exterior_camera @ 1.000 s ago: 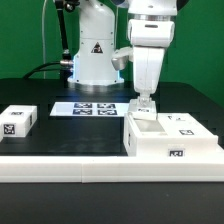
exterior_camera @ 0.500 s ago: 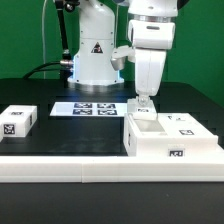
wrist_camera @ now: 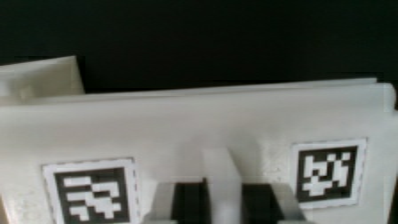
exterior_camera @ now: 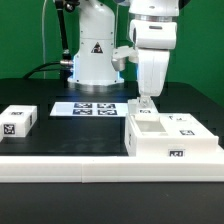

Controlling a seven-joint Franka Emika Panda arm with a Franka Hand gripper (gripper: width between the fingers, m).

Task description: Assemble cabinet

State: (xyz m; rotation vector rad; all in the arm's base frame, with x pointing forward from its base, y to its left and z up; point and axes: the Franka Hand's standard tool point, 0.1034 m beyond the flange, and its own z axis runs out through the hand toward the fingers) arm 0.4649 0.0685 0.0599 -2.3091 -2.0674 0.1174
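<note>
The cabinet (exterior_camera: 172, 142) is a large white box with tags, lying on the black table at the exterior view's right. My gripper (exterior_camera: 147, 105) comes straight down onto its far left corner. In the wrist view the cabinet (wrist_camera: 214, 115) fills the lower part of the frame, with two tags on its face. My gripper (wrist_camera: 219, 205) has its dark fingers (wrist_camera: 178, 205) on either side of a thin white wall of the cabinet, pressed against it. It is shut on that wall.
A small white tagged block (exterior_camera: 18, 121) sits at the exterior view's left. The marker board (exterior_camera: 90, 108) lies flat behind the middle. The robot base (exterior_camera: 92, 55) stands at the back. A white ledge (exterior_camera: 90, 168) runs along the front edge.
The gripper and the cabinet have hardly moved. The small block has not moved.
</note>
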